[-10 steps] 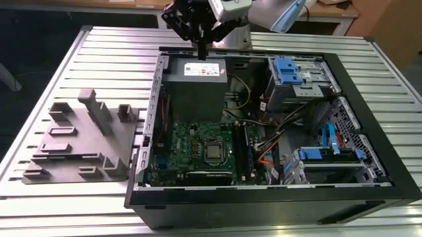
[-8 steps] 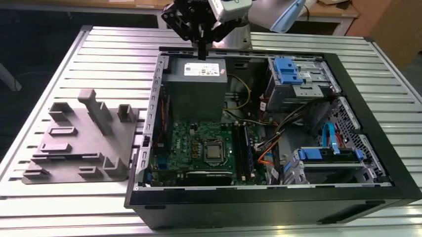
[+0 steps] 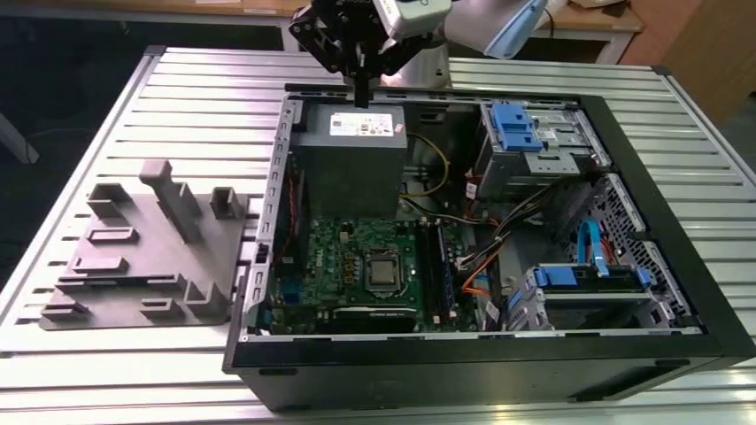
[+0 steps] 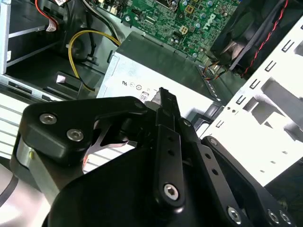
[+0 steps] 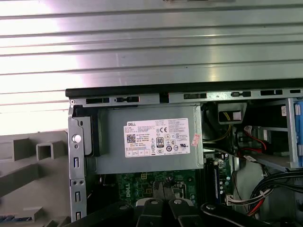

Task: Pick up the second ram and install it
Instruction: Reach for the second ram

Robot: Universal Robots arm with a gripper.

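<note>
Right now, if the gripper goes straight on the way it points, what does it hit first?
Most likely the grey power supply: the gripper points down at its labelled face, close to the case rim. Depth is unclear, so it could catch that rim instead.

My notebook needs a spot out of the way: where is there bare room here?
Bare slatted table lies beyond the grey fixture block toward the far edge, and in a strip along the near edge before it. The open computer case is crowded with motherboard and cables; the claw hangs over its power supply.
</note>
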